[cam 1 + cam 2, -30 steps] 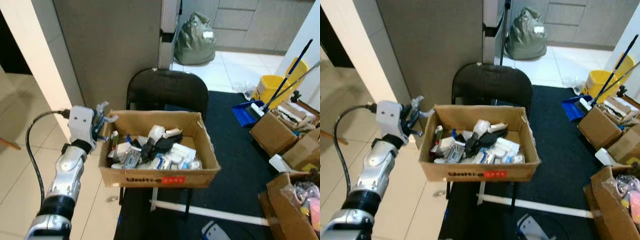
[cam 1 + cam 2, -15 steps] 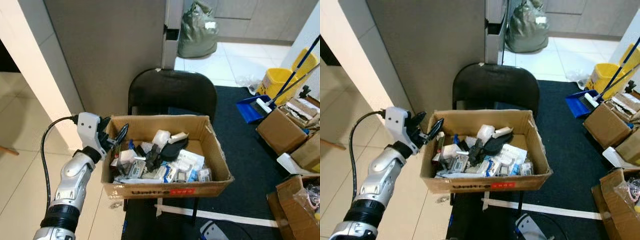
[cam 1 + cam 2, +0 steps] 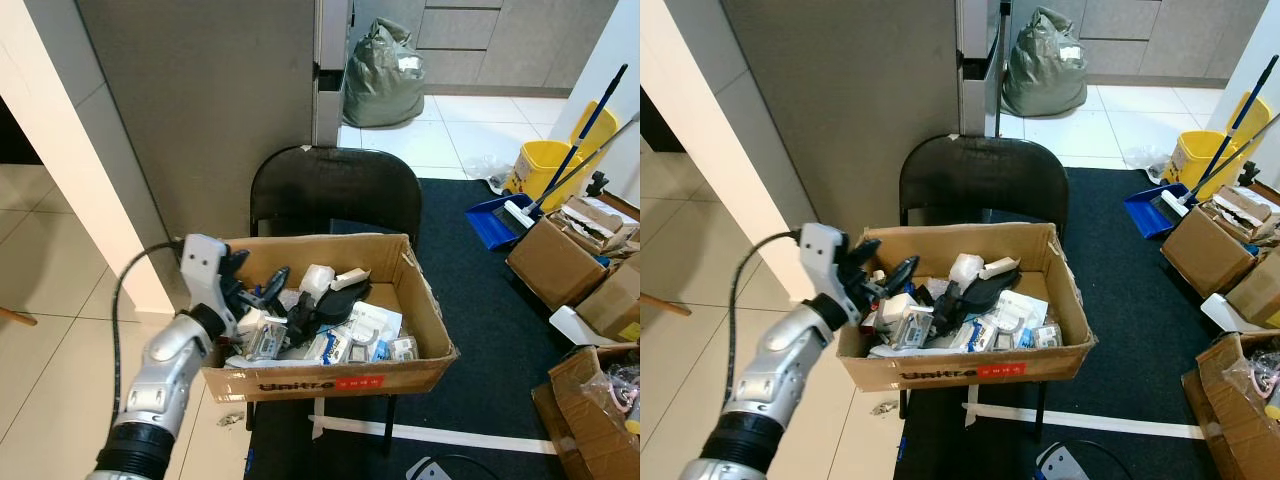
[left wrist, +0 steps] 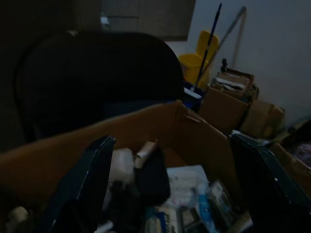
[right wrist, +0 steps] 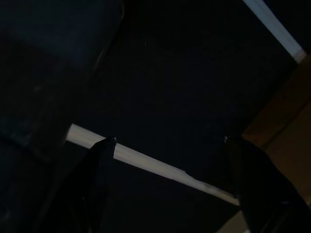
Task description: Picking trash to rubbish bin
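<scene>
As I reach over its left wall, my left tool, fingers spread apart, sits inside the cardboard box on the black chair; the trash (cartons, wrappers) lies just beyond the fingertips. My right tool, fingers also apart, hangs idle.

I see a matt brown cardboard box, a black padded chair, glossy floor tiles, dark carpet.

Cardboard box (trash inside) sits on chair.
</scene>
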Motion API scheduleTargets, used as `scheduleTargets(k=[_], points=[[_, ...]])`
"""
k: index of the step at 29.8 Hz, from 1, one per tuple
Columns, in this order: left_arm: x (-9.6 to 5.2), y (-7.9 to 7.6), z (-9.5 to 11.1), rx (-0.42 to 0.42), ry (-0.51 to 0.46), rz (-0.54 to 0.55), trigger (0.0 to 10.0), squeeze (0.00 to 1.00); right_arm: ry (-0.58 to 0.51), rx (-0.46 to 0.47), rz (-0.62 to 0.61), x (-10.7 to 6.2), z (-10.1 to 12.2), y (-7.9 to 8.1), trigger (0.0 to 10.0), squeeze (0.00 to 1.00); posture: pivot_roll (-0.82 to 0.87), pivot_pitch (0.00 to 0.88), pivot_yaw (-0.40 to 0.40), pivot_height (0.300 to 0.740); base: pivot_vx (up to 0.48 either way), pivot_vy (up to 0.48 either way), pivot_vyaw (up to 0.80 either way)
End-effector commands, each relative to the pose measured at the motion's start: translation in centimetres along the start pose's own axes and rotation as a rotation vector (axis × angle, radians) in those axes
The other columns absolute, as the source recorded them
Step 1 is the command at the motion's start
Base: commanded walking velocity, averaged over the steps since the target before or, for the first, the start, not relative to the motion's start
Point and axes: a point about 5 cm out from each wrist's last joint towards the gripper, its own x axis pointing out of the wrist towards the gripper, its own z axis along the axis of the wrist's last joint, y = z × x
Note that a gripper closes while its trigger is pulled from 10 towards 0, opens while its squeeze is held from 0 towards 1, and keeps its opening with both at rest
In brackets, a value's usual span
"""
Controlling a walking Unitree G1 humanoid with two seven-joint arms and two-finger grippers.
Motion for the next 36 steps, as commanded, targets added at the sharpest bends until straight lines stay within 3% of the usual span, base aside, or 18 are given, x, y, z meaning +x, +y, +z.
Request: scheduleTargets(k=[1, 4, 6, 7, 9, 10, 11, 15, 17, 19, 20, 21, 22, 23, 31, 34, 35, 36], points=[[-0.2, -0.4, -0.5, -0.012, 0.03, -0.01, 10.0, 0.0, -0.049, 0.067, -0.006, 0.0, 0.9, -0.2, 10.0, 0.0, 0.05, 0.061, 0.056, 0.74, -0.345, 0.0, 0.0], [-0.5, -0.6, -1.1, -0.013, 0.064, -0.012, 10.0, 0.0, -0.146, 0.199, -0.057, -0.3, 2.9, -2.5, 10.0, 0.0, 0.05, 0.066, 0.057, 0.74, -0.368, 0.0, 0.0], [-0.6, -0.7, -1.2, -0.016, 0.069, -0.012, 10.0, 0.0, -0.176, 0.234, -0.068, -0.5, 3.6, -3.1, 10.0, 0.0, 0.05, 0.069, 0.06, 0.74, -0.386, 0.0, 0.0], [-0.7, -0.8, -1.4, -0.023, 0.077, -0.018, 10.0, 0.0, -0.277, 0.297, -0.097, -1.1, 6.4, -4.9, 10.0, 0.0, 0.04, 0.072, 0.063, 0.74, -0.435, 0.0, 0.0], [-1.0, -1.2, -1.9, -0.025, 0.1, -0.031, 10.0, 0.0, -0.598, 0.409, -0.163, -4.7, 14.9, -10.1, 10.0, 0.0, 0.04, 0.075, 0.068, 0.74, -0.446, 0.0, 0.0], [-1.0, -1.2, -1.9, -0.025, 0.1, -0.031, 10.0, 0.0, -0.598, 0.409, -0.163, -4.7, 14.9, -10.1, 10.0, 0.0, 0.04, 0.075, 0.068, 0.74, -0.446, 0.0, 0.0], [-1.0, -1.2, -2.1, -0.028, 0.104, -0.033, 10.0, 0.0, -0.672, 0.401, -0.185, -5.9, 16.7, -11.3, 10.0, 0.0, 0.04, 0.076, 0.069, 0.74, -0.446, 0.0, 0.0], [-1.1, -1.6, -3.3, -0.04, 0.151, -0.045, 10.0, 0.0, -1.079, 0.336, -0.228, -14.6, 26.1, -15.6, 10.0, 0.0, 0.03, 0.079, 0.067, 0.74, -0.444, 0.0, 0.0], [-1.1, -1.7, -3.5, -0.038, 0.159, -0.044, 10.0, 0.0, -1.125, 0.339, -0.223, -15.7, 27.0, -16.0, 10.0, 0.0, 0.03, 0.081, 0.062, 0.74, -0.446, 0.0, 0.0], [-1.3, -1.8, -4.1, -0.045, 0.177, -0.037, 10.0, 0.0, -1.253, 0.273, -0.17, -19.3, 29.7, -16.2, 10.0, 0.0, 0.03, 0.084, 0.054, 0.74, -0.442, 0.0, 0.0], [-1.3, -1.8, -4.1, -0.045, 0.177, -0.037, 10.0, 0.0, -1.253, 0.273, -0.17, -19.3, 29.7, -16.2, 10.0, 0.0, 0.03, 0.084, 0.054, 0.74, -0.442, 0.0, 0.0], [-1.5, -1.8, -4.4, -0.053, 0.184, -0.031, 10.0, 0.0, -1.307, 0.206, -0.143, -21.0, 31.0, -16.0, 10.0, 0.0, 0.03, 0.084, 0.052, 0.74, -0.446, 0.0, 0.0], [-1.5, -1.8, -4.4, -0.053, 0.184, -0.031, 10.0, 0.0, -1.307, 0.206, -0.143, -21.0, 31.0, -16.0, 10.0, 0.0, 0.03, 0.084, 0.052, 0.74, -0.446, 0.0, 0.0], [-2.0, -1.8, -5.0, -0.062, 0.202, -0.015, 10.0, 0.0, -1.382, 0.078, -0.103, -23.9, 32.8, -15.3, 10.0, 0.0, 0.03, 0.085, 0.044, 0.74, -0.435, 0.0, 0.0], [-2.8, -1.7, -6.0, -0.077, 0.227, 0.009, 10.0, 0.0, -1.428, -0.177, -0.087, -28.1, 34.9, -14.6, 10.0, 0.0, 0.04, 0.088, 0.043, 0.74, -0.431, 0.0, 0.0], [-2.6, -1.5, -6.0, -0.072, 0.226, 0.021, 10.0, 0.0, -1.364, -0.507, -0.064, -32.0, 35.4, -14.3, 10.0, 0.0, 0.03, 0.095, 0.051, 0.74, 0.0, 0.0, 0.0], [-2.6, -1.5, -6.0, -0.072, 0.226, 0.021, 10.0, 0.0, -1.364, -0.507, -0.064, -32.0, 35.4, -14.3, 10.0, 0.0, 0.03, 0.095, 0.051, 0.74, 0.0, 0.0, 0.0], [-2.6, -1.3, -5.9, -0.071, 0.224, 0.023, 10.0, 0.0, -1.345, -0.697, -0.069, -34.7, 35.4, -14.1, 10.0, 0.0, 0.02, 0.107, 0.061, 0.74, 0.0, 0.0, 0.0]])
